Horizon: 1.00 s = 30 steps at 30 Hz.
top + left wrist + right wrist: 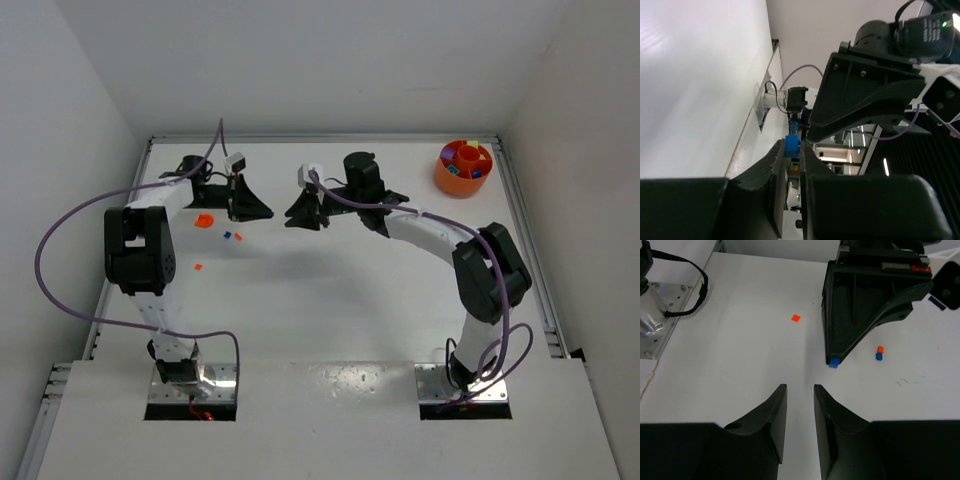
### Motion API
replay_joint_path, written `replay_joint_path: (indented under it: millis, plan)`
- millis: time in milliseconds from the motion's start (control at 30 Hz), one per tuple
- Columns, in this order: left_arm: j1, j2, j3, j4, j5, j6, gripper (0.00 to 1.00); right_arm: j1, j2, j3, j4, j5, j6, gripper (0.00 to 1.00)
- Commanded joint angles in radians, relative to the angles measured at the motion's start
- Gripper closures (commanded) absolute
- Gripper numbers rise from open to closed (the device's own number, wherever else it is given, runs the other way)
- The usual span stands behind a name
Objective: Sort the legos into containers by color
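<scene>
My left gripper (266, 212) is shut on a tiny blue lego (791, 146), held off the table; the lego also shows at its fingertips in the right wrist view (833, 362). My right gripper (291, 215) faces it tip to tip, a short gap apart, mostly shut and empty (800, 391). On the table lie an orange-red lego (796, 318), an orange-and-blue pair (880, 353) and a larger orange-red piece (204, 220). The orange bowl (463, 168) with coloured bits stands at the far right corner. The purple-blue bowl is out of view.
White walls enclose the table on the left, back and right. A purple cable loops from the left arm (138, 250) out over the table's left side. The right arm (485, 270) arches across the right half.
</scene>
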Motion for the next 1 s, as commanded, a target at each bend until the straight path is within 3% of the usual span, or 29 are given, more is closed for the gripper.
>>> replay_joint_path:
  millis: [0,367,967]
  plan:
    - [-0.028,-0.085,-0.017,0.014,0.157,0.014,1.00,0.002,-0.001,0.064,0.075,0.000,-0.069,0.71]
    - [-0.060,-0.106,-0.027,0.014,0.157,0.037,1.00,0.011,0.019,0.095,0.006,0.030,-0.080,0.65]
    - [-0.079,-0.106,0.002,0.014,0.157,0.068,1.00,0.030,0.028,0.095,-0.003,0.030,-0.080,0.64]
